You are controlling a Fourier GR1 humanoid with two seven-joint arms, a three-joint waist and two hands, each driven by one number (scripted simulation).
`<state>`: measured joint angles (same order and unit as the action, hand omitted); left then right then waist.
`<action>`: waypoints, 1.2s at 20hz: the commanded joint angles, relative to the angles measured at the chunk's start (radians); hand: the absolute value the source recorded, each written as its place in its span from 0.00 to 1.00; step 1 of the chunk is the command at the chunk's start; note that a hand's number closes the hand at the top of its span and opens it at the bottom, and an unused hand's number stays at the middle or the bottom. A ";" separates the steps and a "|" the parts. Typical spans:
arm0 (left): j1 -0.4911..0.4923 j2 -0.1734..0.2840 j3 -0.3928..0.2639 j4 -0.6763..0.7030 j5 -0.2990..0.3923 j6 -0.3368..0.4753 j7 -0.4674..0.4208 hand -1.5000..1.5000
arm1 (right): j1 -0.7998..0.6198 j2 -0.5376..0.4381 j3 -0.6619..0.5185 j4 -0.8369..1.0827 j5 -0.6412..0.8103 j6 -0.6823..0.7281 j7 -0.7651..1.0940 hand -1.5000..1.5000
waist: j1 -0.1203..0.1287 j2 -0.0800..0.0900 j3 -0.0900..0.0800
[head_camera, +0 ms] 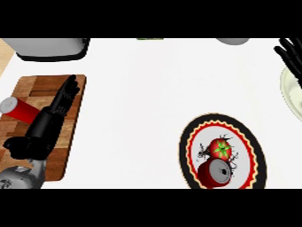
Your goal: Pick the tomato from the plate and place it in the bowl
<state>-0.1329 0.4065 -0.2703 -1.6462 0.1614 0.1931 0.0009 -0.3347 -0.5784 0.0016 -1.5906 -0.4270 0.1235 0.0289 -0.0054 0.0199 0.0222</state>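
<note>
While the tomato [222, 148] lies on the plate [191, 141], neither hand touches it.

The tomato, red with a green star-shaped stalk, sits near the middle of the plate, touching a dark red can-like thing [213, 173] lying just nearer on the same plate. The plate, rimmed in black and red, stands at the near right of the white surface [160, 84]. The pale bowl [296, 98] sits farther right, cut by the edge, apart from the plate. The right hand [301, 60] hangs over the bowl's far rim, fingers straight and spread, holding nothing. The left hand [60, 99] lies well to the left over a wooden board [29, 86], fingers straight, empty, beside a red and white cylinder [19, 110]. A grey appliance [48, 48] stands at the far left.
</note>
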 commanded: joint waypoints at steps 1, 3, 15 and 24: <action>-0.041 0.034 0.059 0.043 0.004 -0.023 0.022 0.50 | 0.015 0.020 -0.033 0.120 -0.093 0.165 -0.105 1.00 | 0.011 -0.015 -0.021; -0.054 0.030 0.084 0.074 -0.040 0.048 -0.002 0.50 | 0.053 0.060 0.036 0.129 -0.190 0.330 -0.139 1.00 | 0.019 -0.003 -0.017; -0.113 0.023 0.103 0.087 -0.098 0.137 0.122 0.50 | 0.055 -0.047 -0.048 0.519 0.071 0.709 -0.723 0.00 | 0.032 -0.002 -0.015; -0.152 -0.003 0.080 0.090 -0.121 0.137 0.164 0.50 | -0.072 -0.207 0.124 0.474 0.424 0.580 -0.795 0.00 | 0.039 -0.007 -0.019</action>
<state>-0.2583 0.4257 -0.1752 -1.5733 0.0559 0.3224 0.1536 -0.3450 -0.7251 0.0634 -1.1344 -0.1352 0.6026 -0.6229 0.0330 0.0122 0.0049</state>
